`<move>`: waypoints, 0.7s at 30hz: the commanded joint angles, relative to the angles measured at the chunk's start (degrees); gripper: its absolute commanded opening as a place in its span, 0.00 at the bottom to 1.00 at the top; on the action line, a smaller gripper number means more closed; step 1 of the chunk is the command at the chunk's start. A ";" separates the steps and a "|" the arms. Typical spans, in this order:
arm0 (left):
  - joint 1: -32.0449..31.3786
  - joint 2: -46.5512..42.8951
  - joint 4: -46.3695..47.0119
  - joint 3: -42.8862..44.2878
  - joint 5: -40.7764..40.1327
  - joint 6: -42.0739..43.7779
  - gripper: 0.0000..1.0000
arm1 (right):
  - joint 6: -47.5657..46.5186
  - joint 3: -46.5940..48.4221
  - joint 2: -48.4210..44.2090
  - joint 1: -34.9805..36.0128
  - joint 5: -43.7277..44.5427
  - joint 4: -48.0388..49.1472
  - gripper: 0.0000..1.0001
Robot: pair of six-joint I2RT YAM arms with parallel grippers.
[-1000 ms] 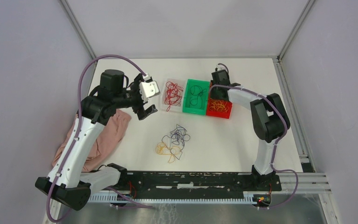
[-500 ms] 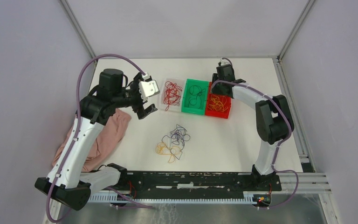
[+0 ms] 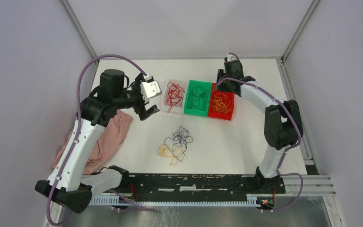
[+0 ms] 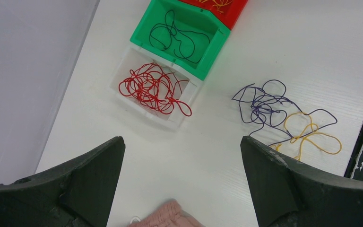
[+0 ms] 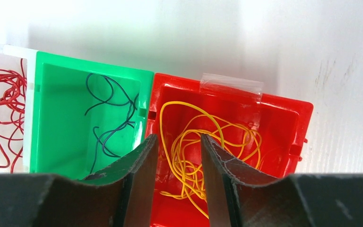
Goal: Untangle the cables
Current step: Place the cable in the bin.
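Tangle of thin dark-blue and yellow wire cables (image 3: 176, 143) at 5 o'clock from left gripper (image 3: 146, 112), nearer one, spread wide, empty. Right gripper (image 5: 177, 142) half-parted, empty, above red plastic bin (image 5: 279, 123).

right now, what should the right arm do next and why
Probably swing the right gripper over to the leftover tangle of dark and yellow strands: its jaws stand apart above the red bin, the yellow cables lie loose inside, so nothing seems held.

Beyond our gaping left claw (image 4: 182, 142) we saw red cables (image 4: 151, 90) in a clear bin (image 4: 121, 68) and a blue-yellow tangle (image 4: 262, 104) lying apart.
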 commanded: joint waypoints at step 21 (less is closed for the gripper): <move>2.92 4.17 0.32 2.11 0.71 -3.77 0.99 | -1.95 -6.70 -22.46 4.85 -1.34 -1.56 0.99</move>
